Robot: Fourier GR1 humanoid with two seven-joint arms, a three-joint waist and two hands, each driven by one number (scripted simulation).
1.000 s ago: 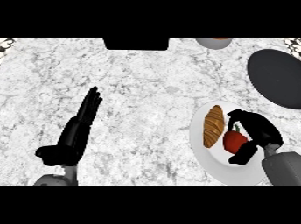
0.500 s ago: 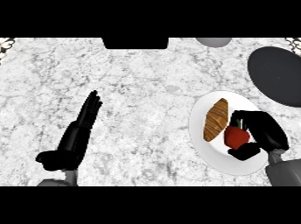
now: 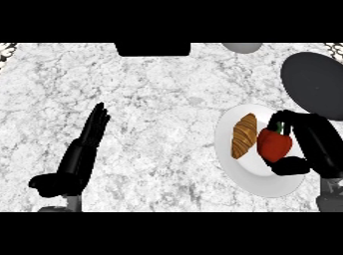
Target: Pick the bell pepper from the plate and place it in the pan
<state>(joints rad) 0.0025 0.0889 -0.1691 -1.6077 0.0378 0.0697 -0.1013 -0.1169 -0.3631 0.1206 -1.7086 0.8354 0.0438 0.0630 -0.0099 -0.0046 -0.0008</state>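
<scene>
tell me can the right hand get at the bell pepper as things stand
Probably yes. The right hand is already over the plate, fingers and thumb curled round the red bell pepper. The croissant lies on the pepper's far side from the palm, so nothing blocks it.

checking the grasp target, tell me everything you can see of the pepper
The pepper is red and glossy with a small green stem at its upper end. It is held just above the white plate, right of the croissant and close beside it. The right hand curls round it from the right, fingers over the stem end, thumb at the lower end.
</scene>
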